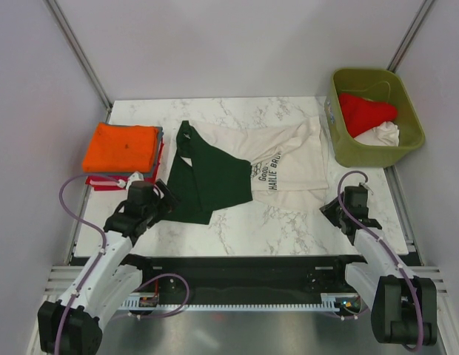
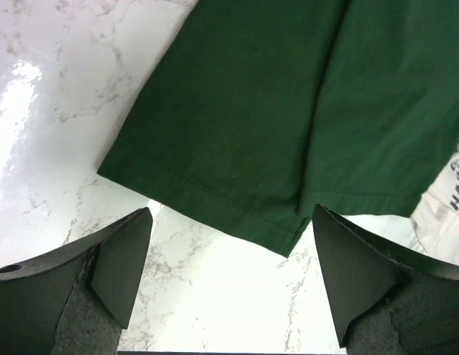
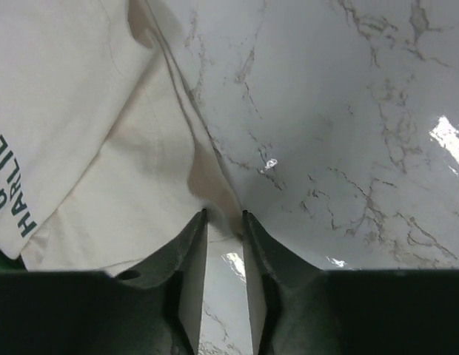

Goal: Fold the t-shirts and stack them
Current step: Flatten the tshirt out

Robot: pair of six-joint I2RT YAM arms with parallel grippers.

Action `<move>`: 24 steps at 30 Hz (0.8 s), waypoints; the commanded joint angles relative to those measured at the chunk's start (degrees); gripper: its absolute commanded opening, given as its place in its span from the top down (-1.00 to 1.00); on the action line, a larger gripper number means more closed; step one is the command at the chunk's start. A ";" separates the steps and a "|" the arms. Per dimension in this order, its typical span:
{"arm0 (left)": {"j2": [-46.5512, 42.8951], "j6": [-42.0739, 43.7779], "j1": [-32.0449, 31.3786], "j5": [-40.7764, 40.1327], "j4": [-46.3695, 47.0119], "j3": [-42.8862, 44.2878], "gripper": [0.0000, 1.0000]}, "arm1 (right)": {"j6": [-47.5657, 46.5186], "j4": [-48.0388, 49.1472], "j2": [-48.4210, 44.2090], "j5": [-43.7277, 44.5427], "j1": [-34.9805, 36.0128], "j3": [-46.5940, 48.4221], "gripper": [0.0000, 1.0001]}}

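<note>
Grip matters most here: the cream t-shirt lies spread across the middle of the marble table, its dark green part doubled over on the left side, and both arms sit at its near edge. The left gripper hovers just short of the green hem with its fingers spread wide and nothing between them. It should probably slide forward until the hem sits well inside the pads before closing, taking both layers. The right gripper has its fingers drawn close with a thin gap, and the cream corner reaches their tips. Whether cloth is caught I cannot tell, so a firmer bite looks wise before lifting. Both corners should then rise evenly and carry away from the arms, keeping the fabric taut so the fold lands square. The orange t-shirt tops the stack at far left, while a red t-shirt and a white t-shirt wait in the olive bin
</note>
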 commanded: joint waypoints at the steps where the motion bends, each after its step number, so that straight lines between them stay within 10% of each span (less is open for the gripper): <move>1: 0.92 -2.82 -0.10 -3.18 -0.71 -0.09 -0.92 | 1.39 2.10 1.85 -1.05 0.04 -2.21 0.40; 8: 4.95 -4.50 -0.10 -4.49 -0.63 -0.61 -0.84 | 0.52 -3.51 -2.46 4.92 0.04 2.00 1.00; 24: 12.77 -11.71 -0.10 -12.76 3.41 -4.31 -0.37 | -0.19 -2.30 2.38 8.45 -1.46 4.21 1.00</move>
